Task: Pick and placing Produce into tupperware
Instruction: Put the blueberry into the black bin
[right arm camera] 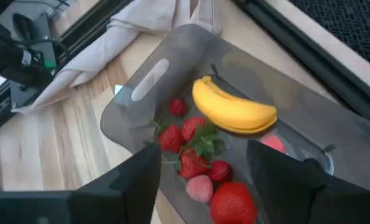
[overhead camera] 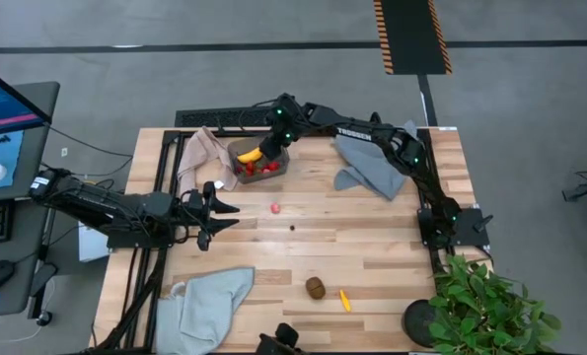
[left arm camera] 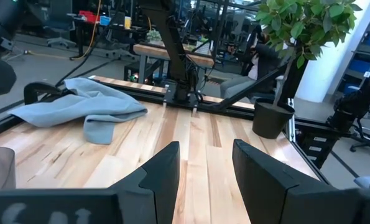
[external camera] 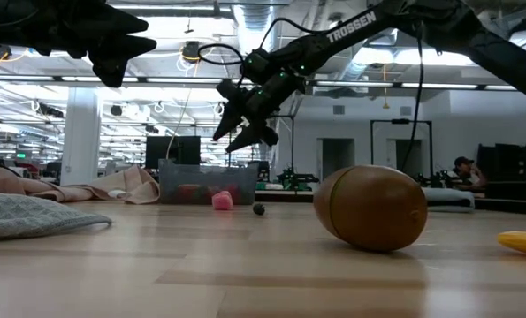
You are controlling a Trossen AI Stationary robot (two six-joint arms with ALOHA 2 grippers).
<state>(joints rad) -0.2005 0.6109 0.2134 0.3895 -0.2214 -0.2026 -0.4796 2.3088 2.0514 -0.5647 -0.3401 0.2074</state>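
Note:
The translucent grey tupperware (overhead camera: 260, 161) stands at the table's far middle and holds a yellow banana (right arm camera: 234, 112), several red strawberries (right arm camera: 191, 146) and a pinkish berry (right arm camera: 199, 188). My right gripper (right arm camera: 200, 168) hovers open and empty just above it; in the high view the right gripper (overhead camera: 275, 138) is over the tub's far edge. On the bare table lie a pink berry (overhead camera: 275, 208), a dark berry (overhead camera: 293, 228), a brown kiwi (overhead camera: 316, 287) and a small yellow piece (overhead camera: 345, 300). My left gripper (overhead camera: 224, 212) is open and empty, raised over the table's left part.
A beige-pink cloth (overhead camera: 200, 153) lies left of the tub. Grey-blue cloths lie at the far right (overhead camera: 370, 164) and near left (overhead camera: 209, 301). A potted plant (overhead camera: 480, 306) stands at the near right corner. The pink berry and the dark berry lie between the tub and the kiwi.

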